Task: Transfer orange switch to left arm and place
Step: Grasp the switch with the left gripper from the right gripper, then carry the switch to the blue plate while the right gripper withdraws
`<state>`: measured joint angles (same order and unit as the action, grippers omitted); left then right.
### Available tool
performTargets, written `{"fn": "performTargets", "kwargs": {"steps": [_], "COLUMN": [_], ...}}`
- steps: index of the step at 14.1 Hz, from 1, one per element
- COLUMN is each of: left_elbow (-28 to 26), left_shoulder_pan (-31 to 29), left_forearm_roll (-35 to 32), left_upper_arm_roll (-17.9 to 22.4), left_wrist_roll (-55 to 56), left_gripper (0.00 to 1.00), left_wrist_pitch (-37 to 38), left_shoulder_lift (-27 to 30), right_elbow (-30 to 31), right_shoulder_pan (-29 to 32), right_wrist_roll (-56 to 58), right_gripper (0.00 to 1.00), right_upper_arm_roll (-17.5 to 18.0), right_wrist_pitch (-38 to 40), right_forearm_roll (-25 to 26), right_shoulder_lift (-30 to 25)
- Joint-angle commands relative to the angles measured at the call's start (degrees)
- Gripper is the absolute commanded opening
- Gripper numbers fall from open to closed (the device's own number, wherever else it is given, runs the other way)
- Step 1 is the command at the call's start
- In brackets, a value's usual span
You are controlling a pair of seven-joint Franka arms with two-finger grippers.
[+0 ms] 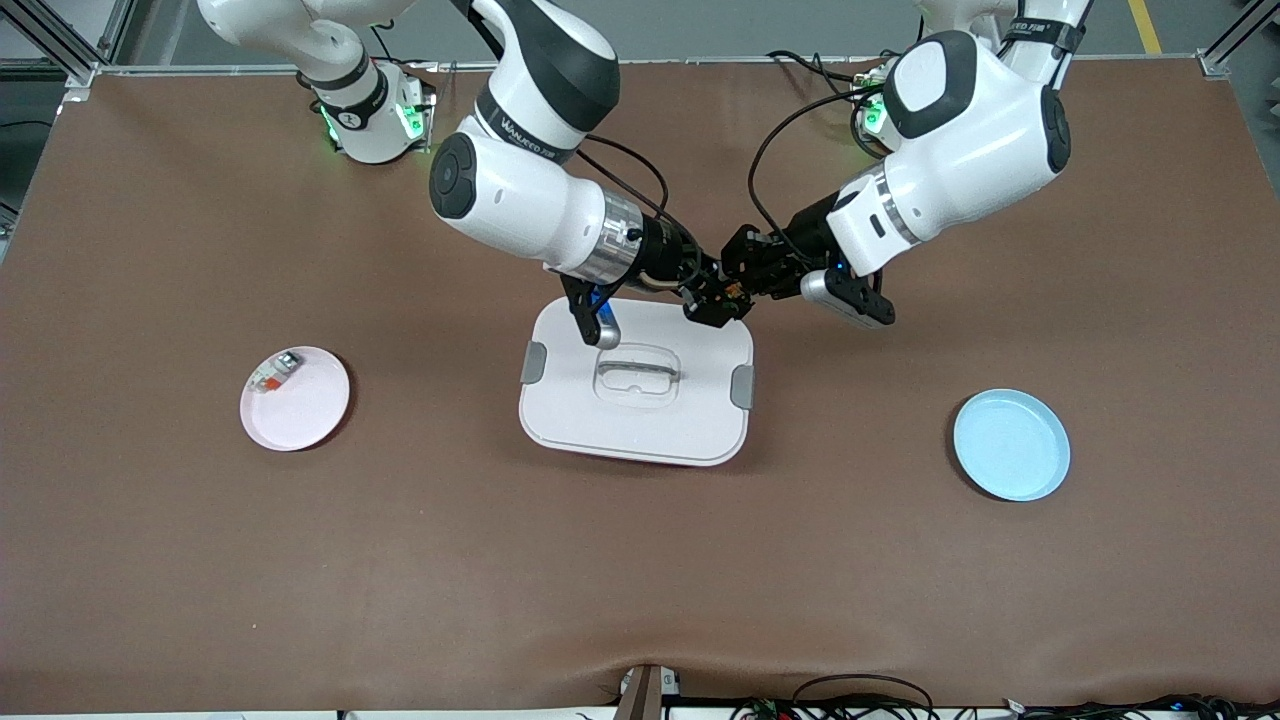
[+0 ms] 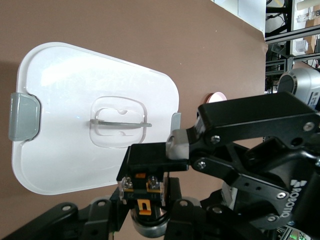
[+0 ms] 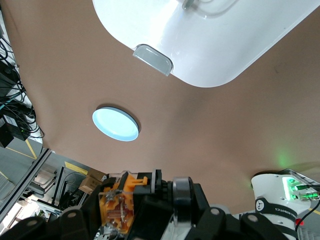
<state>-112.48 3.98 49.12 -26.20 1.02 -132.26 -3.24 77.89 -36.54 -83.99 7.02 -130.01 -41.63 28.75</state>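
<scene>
Now orange switch [image 2: 145, 187] between both arms' fingers [image 2: 176, 145]

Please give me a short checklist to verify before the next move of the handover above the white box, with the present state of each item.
1. Left claw shut on the orange switch: ok, the left wrist view shows its fingers clamped on the part.
2. Right claw shut on the switch: ok, so both claws grip it together and the right one has not yet let go.
3. Handover held in the air over the box, at its edge toward the robots' bases: ok.
4. No contact between claws and box lid: cannot tell exactly, but the wrist views show it below them.
5. Blue plate empty, toward the left arm's end: ok.
6. Pink plate holds only the white part: ok.
</scene>
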Motion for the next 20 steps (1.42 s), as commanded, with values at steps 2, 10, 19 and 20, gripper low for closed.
{"fn": "performTargets", "kwargs": {"steps": [2,10,19,20], "left_elbow": [0.0,0.7,1.4,1.4], "left_shoulder_pan": [-0.6,-0.8,-5.2,-6.0], "left_forearm_roll": [1.7,0.6,-15.0,-19.1], "left_upper_arm_roll": [-0.5,-0.2,-0.1,0.0], "left_wrist_roll": [-1.5,-2.4,-5.9,-5.8], "left_gripper": [0.00,0.00,0.00,0.00], "left_wrist_pitch": [-0.8,-0.8,-0.1,0.2], "left_shoulder_lift": [0.1,0.0,-0.9,-0.9], "right_elbow": [-1.1,-1.2,-0.3,-0.1], "right_shoulder_pan": [-0.7,0.0,6.8,8.0], "right_wrist_roll": [-0.7,-0.2,14.5,17.9], "right_gripper": [0.20,1.00,1.00,1.00], "right_upper_arm_roll": [-0.6,-0.6,-1.0,-1.0], "right_wrist_pitch": [0.0,0.3,12.7,16.0], "right_forearm_roll": [-1.1,-0.6,6.2,8.6], "right_shoulder_lift": [0.3,0.0,-5.5,-6.2]}}
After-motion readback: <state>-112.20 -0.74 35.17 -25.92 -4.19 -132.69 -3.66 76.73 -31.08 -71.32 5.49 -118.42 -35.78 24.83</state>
